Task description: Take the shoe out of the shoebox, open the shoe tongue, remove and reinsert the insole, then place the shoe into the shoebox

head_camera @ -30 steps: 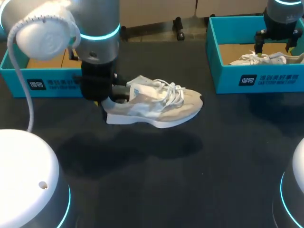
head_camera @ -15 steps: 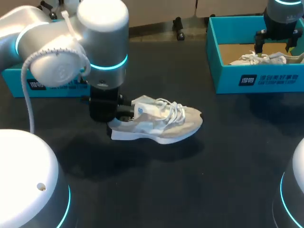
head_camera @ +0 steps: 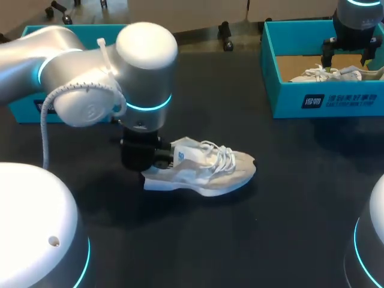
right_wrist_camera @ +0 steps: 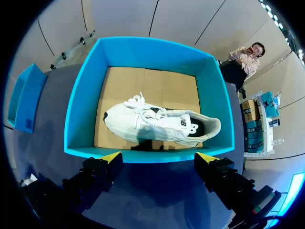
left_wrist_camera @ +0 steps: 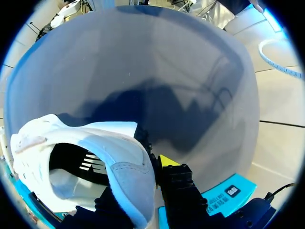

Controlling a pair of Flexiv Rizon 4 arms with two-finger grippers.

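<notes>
A white and beige shoe lies level over the black table's middle, toe to the right; I cannot tell whether its sole touches the table. My left gripper is shut on its heel. In the left wrist view the heel collar sits between the fingers of the left gripper, one inside the shoe, and the insole shows inside. My right gripper hangs open above the right blue shoebox, which holds a second white shoe. In the head view the right gripper hovers over that box.
The left blue shoebox stands at the back left, mostly hidden behind my left arm. White arm bases fill the near left and near right corners. Bare black table lies in front of the shoe.
My left arm has carried the shoe down and toward the near side, close to the table top. The right arm has not moved.
</notes>
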